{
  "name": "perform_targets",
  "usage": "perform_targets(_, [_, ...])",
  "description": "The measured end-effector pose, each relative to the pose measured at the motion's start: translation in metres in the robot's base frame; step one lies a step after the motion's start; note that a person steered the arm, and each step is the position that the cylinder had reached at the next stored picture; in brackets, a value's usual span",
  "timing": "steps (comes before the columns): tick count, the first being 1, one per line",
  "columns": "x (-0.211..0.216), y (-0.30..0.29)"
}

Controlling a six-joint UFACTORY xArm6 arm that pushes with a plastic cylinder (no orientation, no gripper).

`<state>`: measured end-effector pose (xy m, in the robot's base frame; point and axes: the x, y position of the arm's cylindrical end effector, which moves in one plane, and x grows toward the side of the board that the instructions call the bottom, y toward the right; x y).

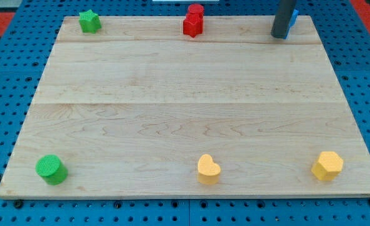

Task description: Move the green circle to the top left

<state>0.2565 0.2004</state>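
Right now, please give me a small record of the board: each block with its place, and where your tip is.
green circle: bottom left corner
green star: top left corner
red block: top edge, middle
blue block: top right, mostly hidden behind the rod
yellow heart: bottom edge, middle
yellow hexagon: bottom right
my tip: top right, beside the blue block, far from the green circle
board: wooden

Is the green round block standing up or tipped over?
Standing up. The green circle sits at the board's bottom left with its flat round top facing upward.
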Motion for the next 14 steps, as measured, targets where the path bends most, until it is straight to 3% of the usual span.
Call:
perform_targets(1, [0.027, -0.016])
perform_targets(4, [0.057, -0.339])
perform_targets(6, [0.135, -0.505])
perform_targets(7, [0.139, -0.505])
perform_targets(9, [0.203, -0.505])
perform_targets(11, [0.337, -0.504])
perform_targets(12, [0.360, -0.497])
perform_targets(14, [0.321, -0.407])
